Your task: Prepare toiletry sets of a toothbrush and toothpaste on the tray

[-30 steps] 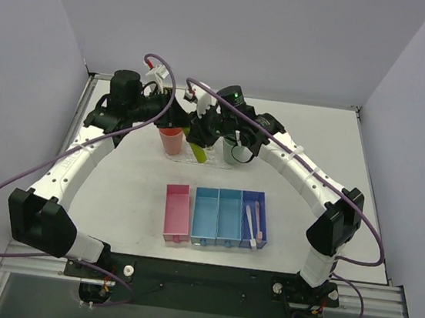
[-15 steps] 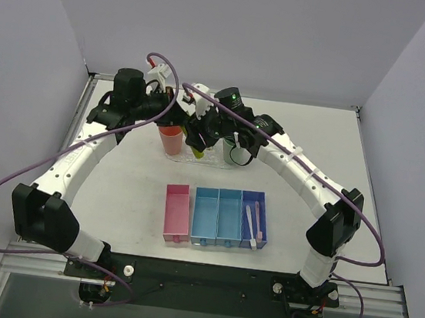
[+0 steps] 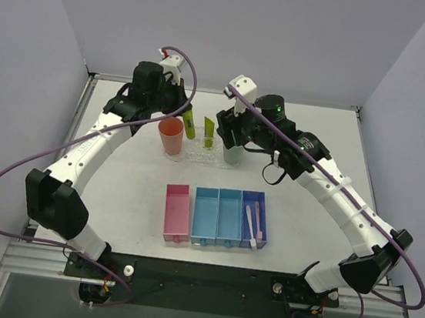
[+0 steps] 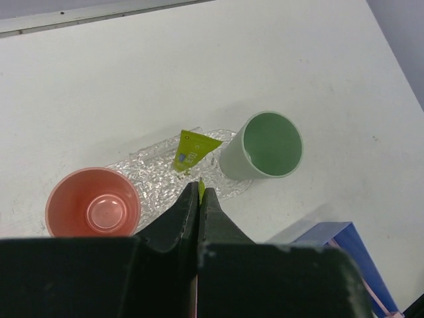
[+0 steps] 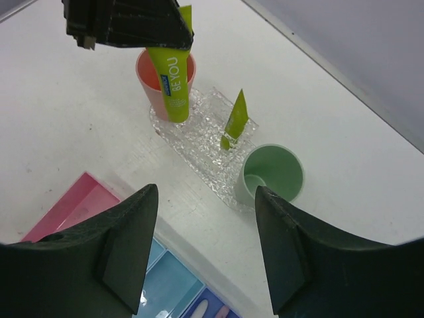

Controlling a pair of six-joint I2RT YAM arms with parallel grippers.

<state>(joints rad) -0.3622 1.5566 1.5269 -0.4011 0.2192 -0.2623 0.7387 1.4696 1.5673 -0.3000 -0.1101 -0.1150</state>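
The left arm reaches to the top centre of the overhead view. Its left fingers (image 4: 189,215) are clamped on a toothpaste (image 5: 169,79) that hangs vertically over the tray (image 5: 199,149), by the pink cup (image 3: 170,134). A second toothpaste (image 5: 235,119) stands upright on the tray. The right fingers (image 5: 132,242) gape wide; a second ago they crowded the tray, and now they sit back to the right.

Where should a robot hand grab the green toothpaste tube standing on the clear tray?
The toothpaste tube stands nearly upright between the pink cup and green cup, its top free. Probably pinch its thin, flat top end, coming down from above onto the two broad faces.
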